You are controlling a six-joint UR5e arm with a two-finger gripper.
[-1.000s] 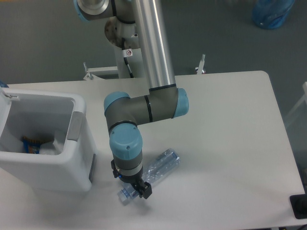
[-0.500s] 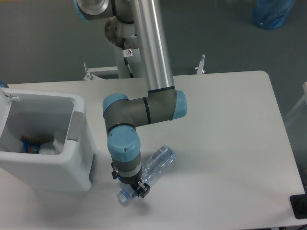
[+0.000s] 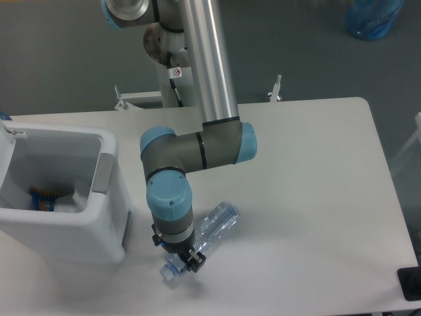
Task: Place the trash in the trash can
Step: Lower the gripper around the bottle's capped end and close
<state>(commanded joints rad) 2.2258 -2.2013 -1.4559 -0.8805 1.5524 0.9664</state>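
A crushed clear bluish plastic bottle lies slanted on the white table, its capped end toward the front. My gripper points straight down over the bottle's neck, fingers closed on it. The wrist hides the part in the grip. The white trash can stands at the left, just beside the arm. Inside it a white crumpled wad rests at the bottom.
A blue and orange wrapper also lies in the can. The arm's elbow hangs over the table's middle. A black object sits at the table's right front edge. A blue bag is on the floor far right.
The gripper's fingers drew together on the bottle's neck. The bottle's far end swung a little left.
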